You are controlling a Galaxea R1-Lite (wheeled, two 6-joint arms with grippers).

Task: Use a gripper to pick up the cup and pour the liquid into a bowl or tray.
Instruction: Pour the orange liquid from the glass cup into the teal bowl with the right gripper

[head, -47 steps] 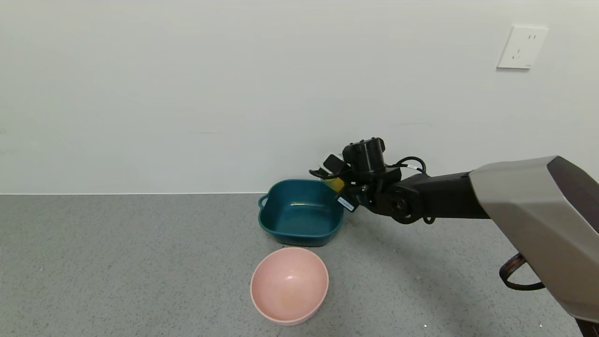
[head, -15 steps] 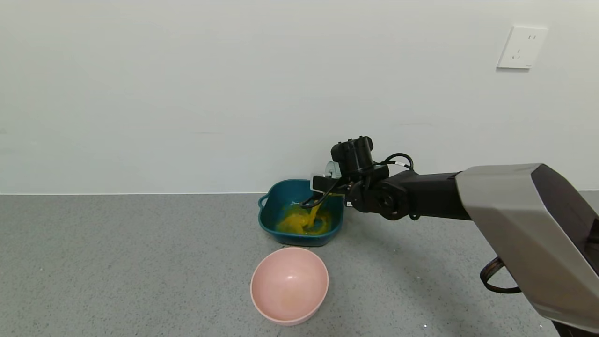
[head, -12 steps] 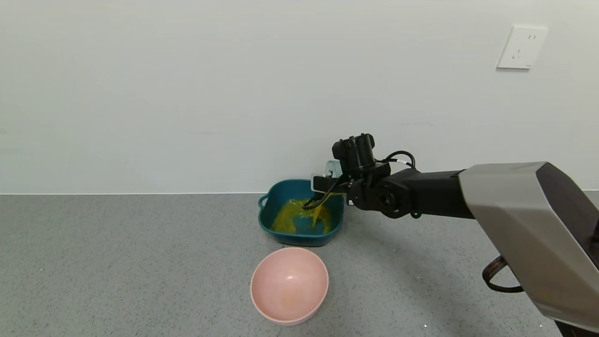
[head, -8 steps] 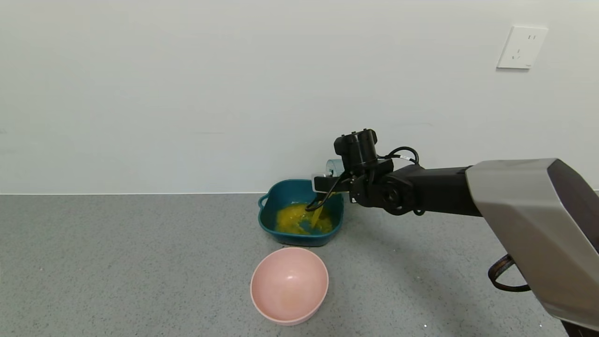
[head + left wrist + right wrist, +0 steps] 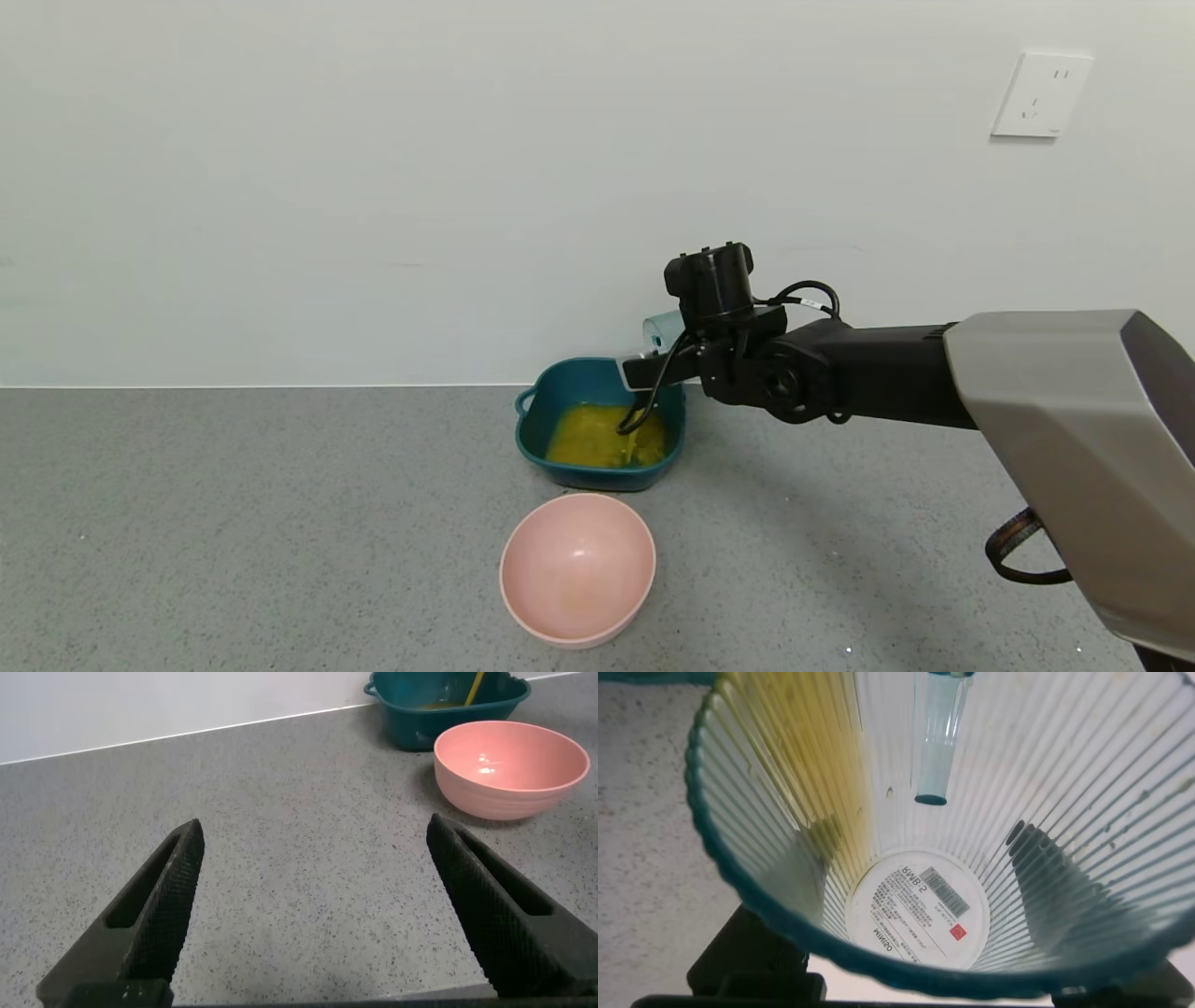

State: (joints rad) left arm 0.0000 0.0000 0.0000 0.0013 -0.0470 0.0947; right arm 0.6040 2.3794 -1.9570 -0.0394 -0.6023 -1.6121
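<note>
My right gripper (image 5: 653,362) is shut on the cup (image 5: 661,329) and holds it tipped on its side over the right rim of the dark teal square dish (image 5: 534,422). Orange-yellow liquid (image 5: 597,439) pools in the dish, and a thin trickle still falls from the cup. In the right wrist view I look into the ribbed cup (image 5: 920,905): only a yellow film (image 5: 831,756) clings to its wall. My left gripper (image 5: 318,915) is open and empty over bare counter, far from the dish (image 5: 411,719).
A round pink bowl (image 5: 577,567) stands empty just in front of the dish; it also shows in the left wrist view (image 5: 509,765). A white wall rises right behind the dish. Grey speckled counter stretches to the left and front.
The dish went from empty to holding the liquid. Over the last second my right wrist rose a little with the cup, the stream thinned and the splashing liquid settled.
</note>
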